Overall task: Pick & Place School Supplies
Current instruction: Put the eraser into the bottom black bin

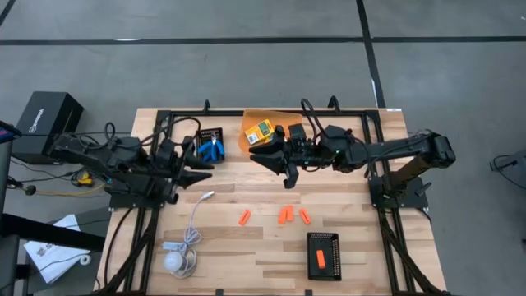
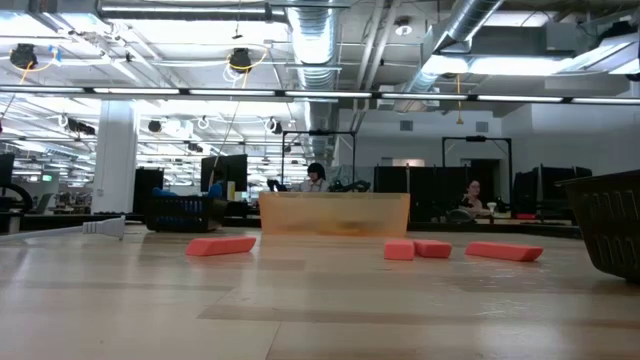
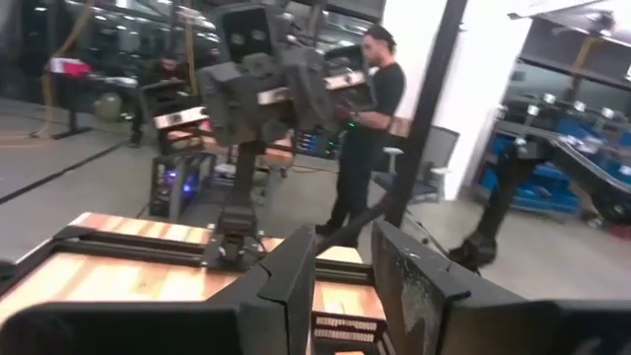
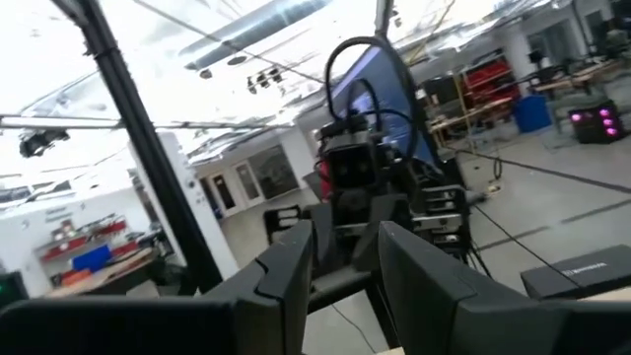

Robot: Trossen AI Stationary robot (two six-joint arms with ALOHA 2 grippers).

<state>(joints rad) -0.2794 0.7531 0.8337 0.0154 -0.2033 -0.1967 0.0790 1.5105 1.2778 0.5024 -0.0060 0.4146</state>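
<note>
Blue-handled scissors (image 1: 213, 149) lie in a small black tray (image 1: 203, 134) at the far left of the table. A yellow-and-green crayon box (image 1: 261, 131) sits in an orange see-through bin (image 1: 249, 123) at the far middle. Four orange sticks (image 1: 244, 217) (image 1: 285, 215) (image 1: 305, 217) lie flat on the wood. Another stick (image 1: 320, 260) lies in the near black tray (image 1: 324, 240). My left gripper (image 1: 204, 171) (image 3: 343, 237) hangs open above the table, just on the near side of the scissors tray. My right gripper (image 1: 275, 167) (image 4: 345, 232) hangs open near the bin. Neither has anything between its fingers.
A white cable with a round puck (image 1: 174, 261) lies at the near left, its plug (image 1: 209, 196) toward the middle. A black frame (image 1: 271, 111) runs round the table's far edge and sides. People are in the room beyond the table.
</note>
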